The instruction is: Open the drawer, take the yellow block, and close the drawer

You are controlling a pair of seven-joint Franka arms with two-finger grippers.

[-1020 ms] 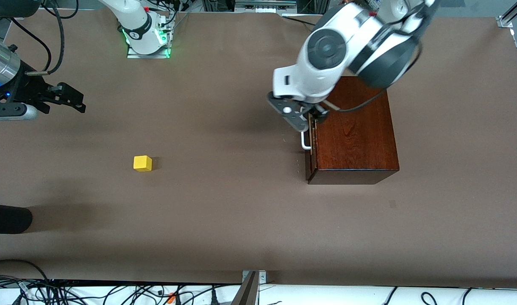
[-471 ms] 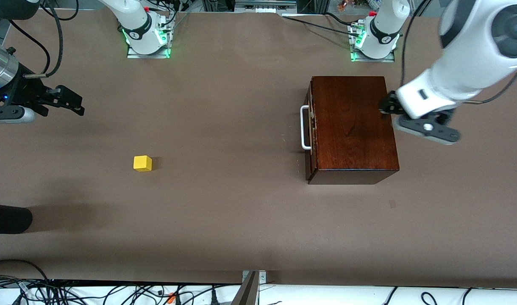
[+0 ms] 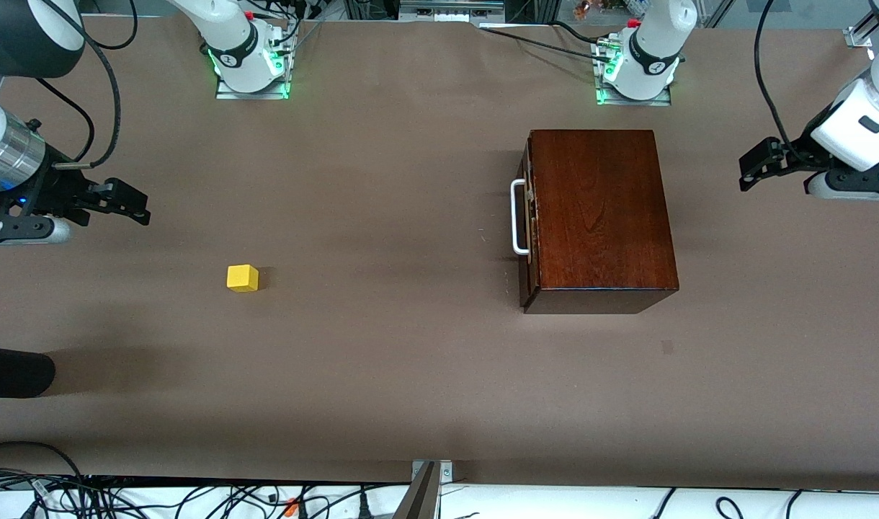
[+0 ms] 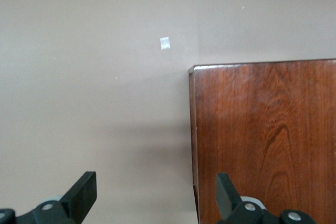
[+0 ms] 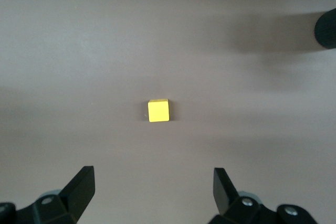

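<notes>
The dark wooden box [image 3: 598, 216] stands on the table, its drawer [image 3: 530, 238] pushed in, the white bar handle [image 3: 516, 216] facing the right arm's end. The yellow block [image 3: 242, 277] lies on the bare table toward the right arm's end. My left gripper [image 3: 753, 169] is open and empty, over the table beside the box at the left arm's end. Its wrist view shows the gripper [image 4: 155, 195] and a corner of the box [image 4: 262, 140]. My right gripper [image 3: 133, 205] is open and empty, over the table near the block. Its wrist view shows the gripper [image 5: 154, 190] and the block [image 5: 158, 110].
A black rounded object [image 3: 14, 371] juts in at the right arm's end, nearer to the front camera than the block; it also shows in the right wrist view [image 5: 328, 27]. A small pale fleck [image 4: 165, 43] lies on the table by the box. Cables [image 3: 194, 497] run along the near edge.
My left arm has left the drawer handle and swung across the box to the left arm's end of the table. The right gripper has shifted slightly. Box and block have not moved.
</notes>
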